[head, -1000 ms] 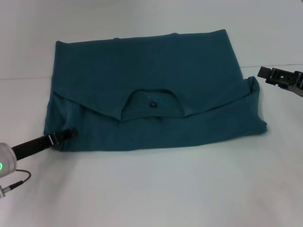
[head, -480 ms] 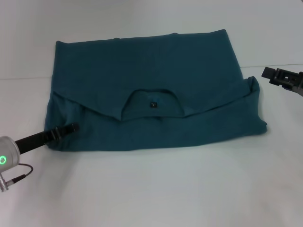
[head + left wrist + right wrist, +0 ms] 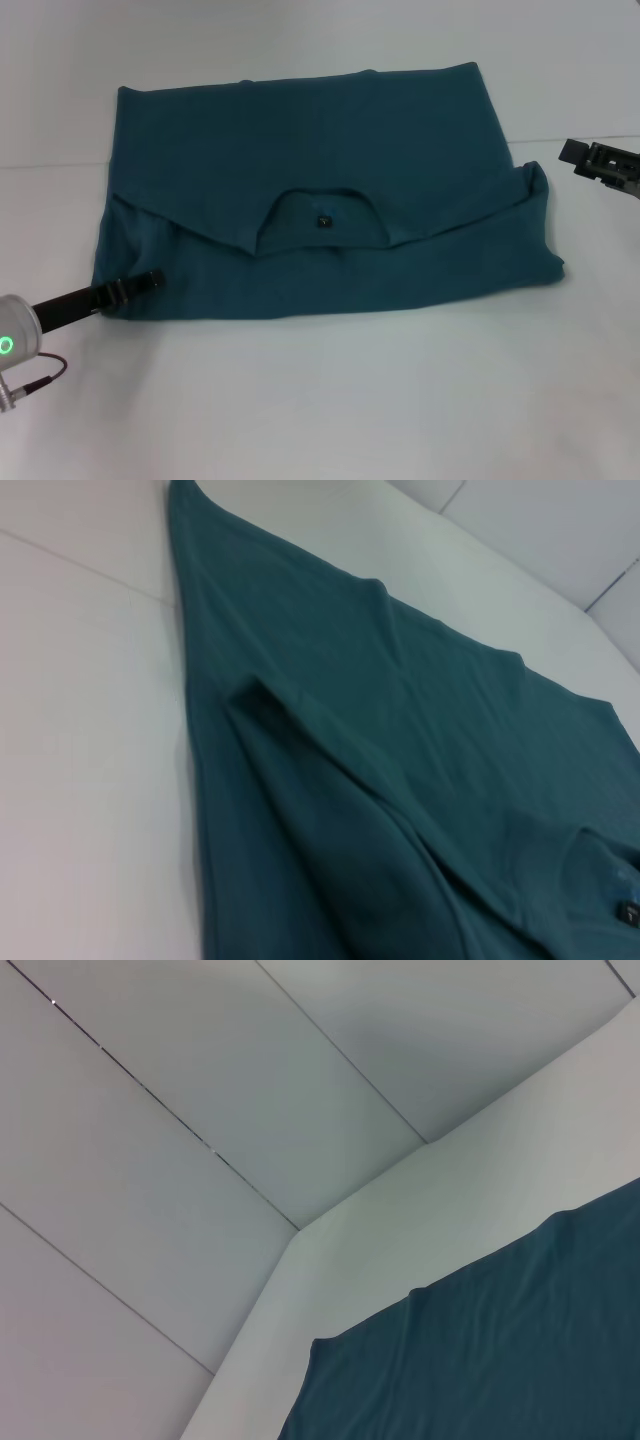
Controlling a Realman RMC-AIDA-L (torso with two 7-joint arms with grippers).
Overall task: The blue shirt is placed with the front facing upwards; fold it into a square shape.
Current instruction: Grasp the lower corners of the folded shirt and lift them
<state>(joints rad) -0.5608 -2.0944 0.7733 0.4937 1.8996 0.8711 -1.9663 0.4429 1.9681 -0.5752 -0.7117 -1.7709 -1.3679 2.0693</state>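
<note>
Head view: the blue shirt (image 3: 320,195) lies at the centre of the white tabletop (image 3: 330,400), its upper part folded down so the neck opening and the small black neck label (image 3: 323,221) face up. The left hand (image 3: 140,283) sits at 8 o'clock, its slim fingers touching the shirt's near-left corner; whether they pinch the cloth cannot be told. The right hand (image 3: 585,157) hovers at 3 o'clock, just beside the bunched right edge, apart from it; it is empty, but how far it is open cannot be told.
</note>
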